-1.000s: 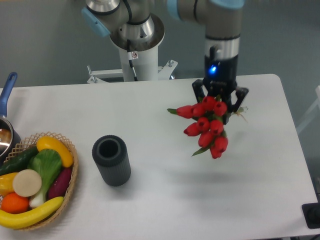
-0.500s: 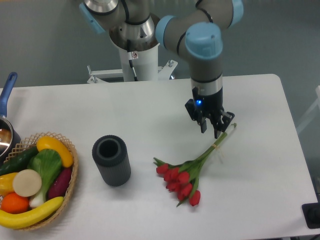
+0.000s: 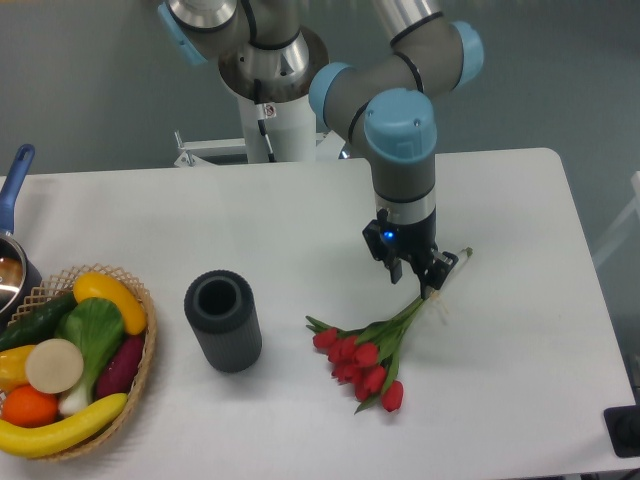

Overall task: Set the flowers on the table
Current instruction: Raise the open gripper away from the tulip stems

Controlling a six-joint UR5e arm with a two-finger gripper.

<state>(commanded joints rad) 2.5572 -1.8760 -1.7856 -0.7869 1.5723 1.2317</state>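
The flowers (image 3: 362, 362), a bunch of red tulips with green stems tied with pale string, lie flat on the white table (image 3: 520, 360) right of the middle. The blooms point to the front left and the stem ends to the back right. My gripper (image 3: 412, 278) points down over the upper part of the stems, close to the string tie. Its fingers stand apart, and the right fingertip (image 3: 430, 286) is at the stems. The bunch rests on the table and is not lifted.
A dark grey upright cylinder vase (image 3: 222, 320) stands left of the blooms. A wicker basket of vegetables and fruit (image 3: 70, 360) is at the front left. A pot with a blue handle (image 3: 12, 215) is at the left edge. The arm's base (image 3: 270, 90) is behind the table.
One second ago the gripper held the bunch in the air at the back right. The bunch came down onto the table, and the gripper has since shifted slightly down and left along the stems.
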